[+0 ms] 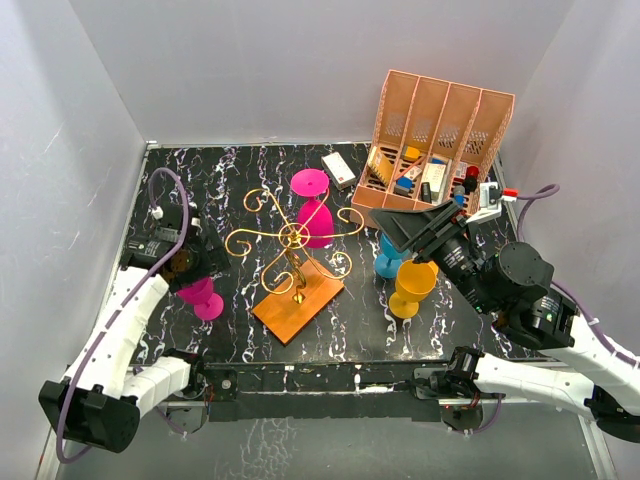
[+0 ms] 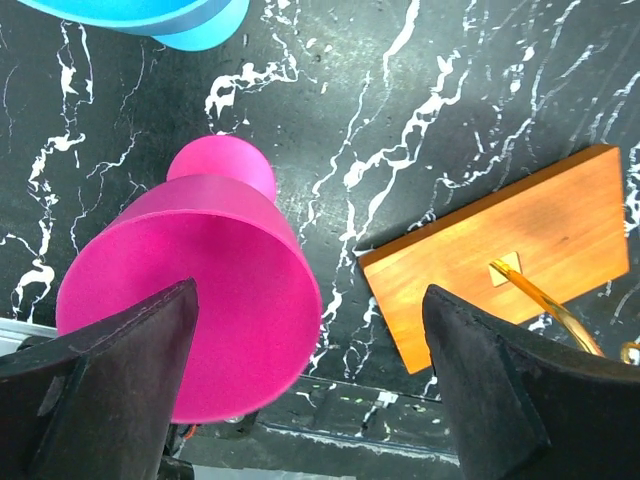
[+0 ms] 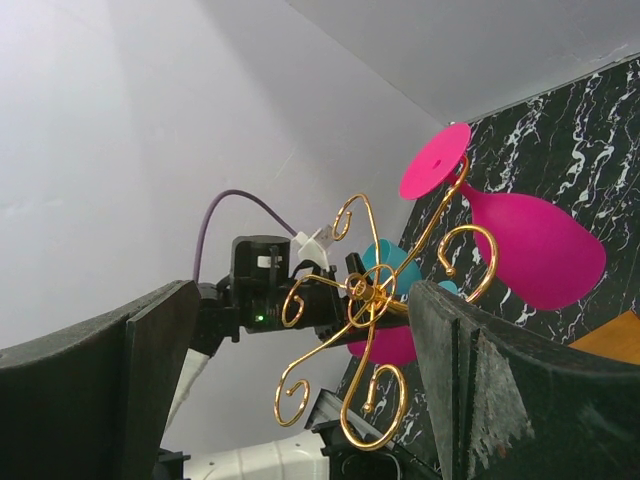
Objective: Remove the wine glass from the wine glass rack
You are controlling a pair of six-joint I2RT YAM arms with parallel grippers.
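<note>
The gold wire wine glass rack (image 1: 293, 237) stands mid-table on its orange base (image 1: 298, 303). A magenta wine glass (image 1: 317, 220) hangs upside down from a far arm, with its foot (image 1: 309, 182) on top. The right wrist view shows the rack (image 3: 365, 290) and the hanging glass (image 3: 530, 245). My right gripper (image 1: 420, 232) is open and empty, right of the rack and aimed at it (image 3: 300, 390). My left gripper (image 1: 190, 262) is open at the left over a second magenta glass (image 2: 200, 290) on the table. That glass lies by the left finger (image 2: 110, 390).
A teal glass (image 1: 386, 255) and an orange glass (image 1: 412, 285) stand under my right gripper. A salmon-pink slotted organiser (image 1: 440, 140) full of small items is at the back right, with a white box (image 1: 338, 169) beside it. A teal shape (image 2: 150, 15) touches the left wrist view's top edge.
</note>
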